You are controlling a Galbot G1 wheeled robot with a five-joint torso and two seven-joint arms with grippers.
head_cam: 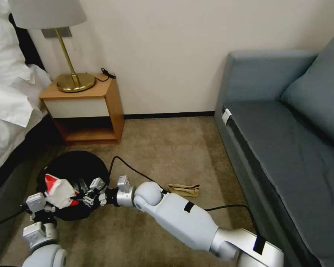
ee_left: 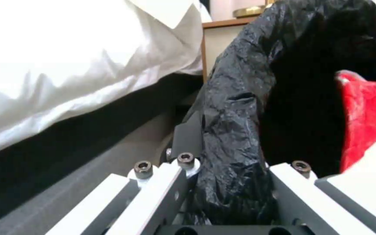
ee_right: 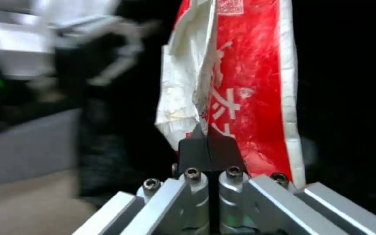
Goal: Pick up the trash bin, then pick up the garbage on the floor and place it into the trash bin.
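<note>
- While the left gripper [ee_left: 223, 195] is clamping the bin [head_cam: 76, 167] by its bagged rim, it is keeping the mouth near the floor, probably so litter can be dropped straight in.
- Reaching across, the right gripper [ee_right: 207, 147] is pinching the red-and-white packet [ee_right: 244, 85] by one edge, jaws closed tight on it, and the packet is hanging over the bin's opening.
- Lying on the carpet beside the right arm, the paper bag [head_cam: 183, 190] is waiting to be collected.
</note>
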